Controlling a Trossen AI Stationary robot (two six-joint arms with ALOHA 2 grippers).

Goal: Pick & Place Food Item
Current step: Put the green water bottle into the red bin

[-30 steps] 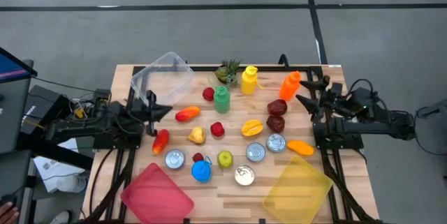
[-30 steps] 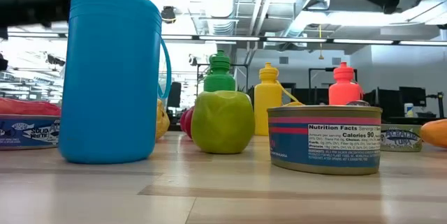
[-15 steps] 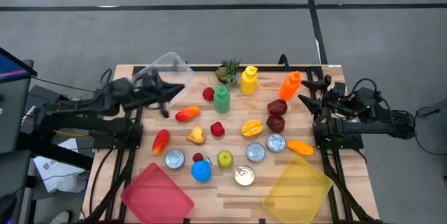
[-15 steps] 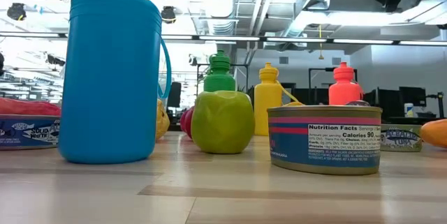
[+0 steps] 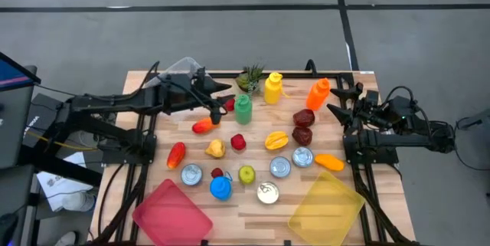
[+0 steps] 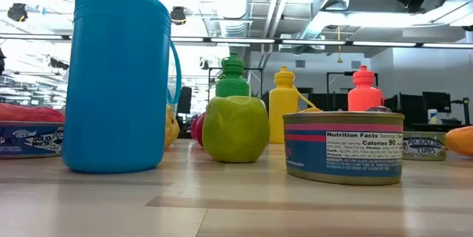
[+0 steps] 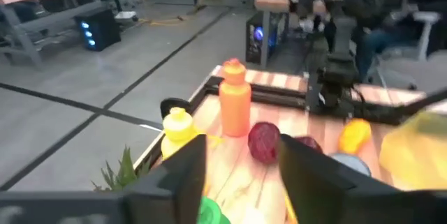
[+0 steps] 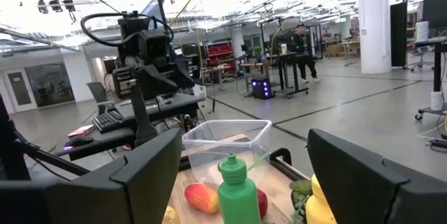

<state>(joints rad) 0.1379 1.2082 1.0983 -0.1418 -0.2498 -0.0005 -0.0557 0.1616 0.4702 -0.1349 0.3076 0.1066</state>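
The left gripper (image 5: 220,93), fingers partly open, hovers near the green bottle (image 5: 243,109) at upper centre.

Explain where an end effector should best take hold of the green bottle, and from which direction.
Probably from straight above, closing on the narrow cap and neck of the green bottle: it stands upright, and the red apple sits close beside its body, crowding a side approach.
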